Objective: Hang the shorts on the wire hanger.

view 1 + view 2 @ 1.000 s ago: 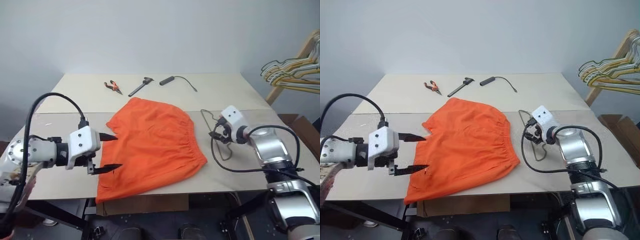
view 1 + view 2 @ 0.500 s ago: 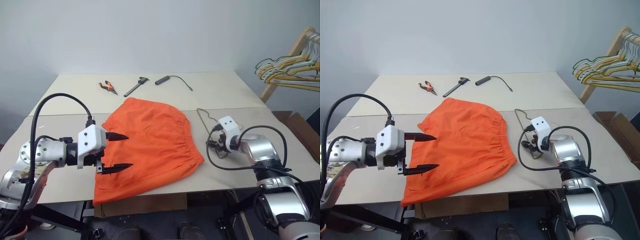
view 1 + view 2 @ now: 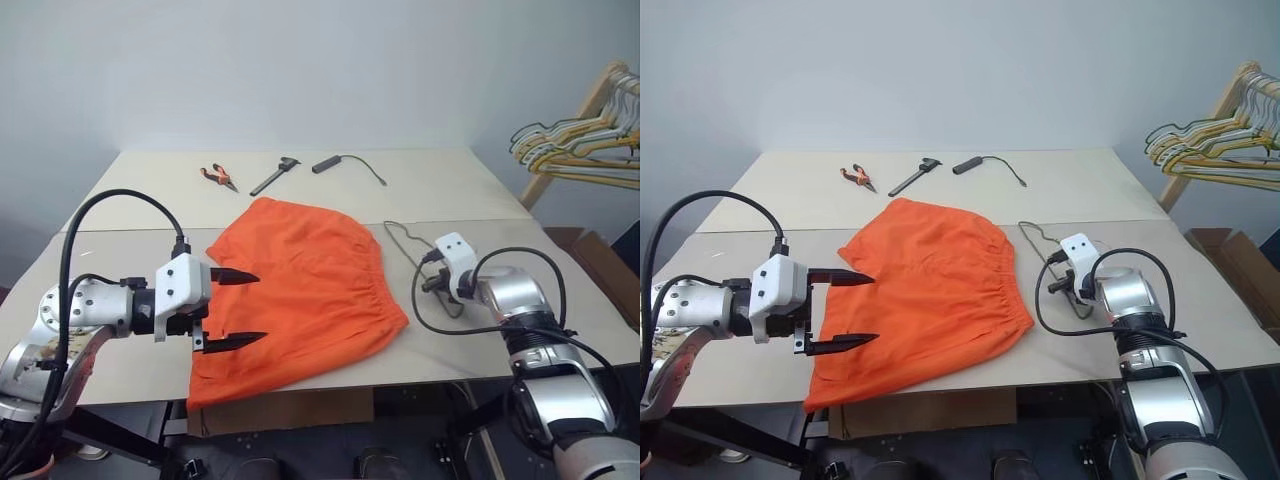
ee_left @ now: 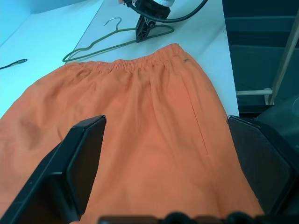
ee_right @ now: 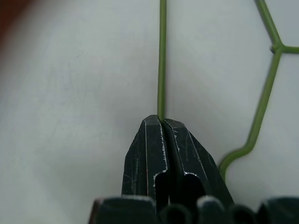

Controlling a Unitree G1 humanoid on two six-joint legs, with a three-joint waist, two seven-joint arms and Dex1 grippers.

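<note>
The shorts lie spread flat on the surface, bright orange, their gathered waistband turned toward the robot's right and one edge drooping a little over the near rim. Just beside that waistband, apart from the fabric, lies the wire hanger, flat on the surface with its hook pointing to the robot's right.

The right end effector is clamped shut on one straight run of the hanger's wire; the right wrist view shows the thin green-grey wire entering right at the pinched fingertips, with the rest of the frame bending off alongside. The left end effector hovers over the left part of the shorts with its two black fingers spread wide, holding nothing; the left wrist view looks between them across the cloth toward the hanger.

By my reading, the step in hand is securing the hanger: the grip is made, but it has not been lifted. The next move calls for raising the hanger clear of the surface without letting the thin wire twist in the pinch, while the left end effector comes down to gather some fabric so the shorts can be brought to the wire
</note>
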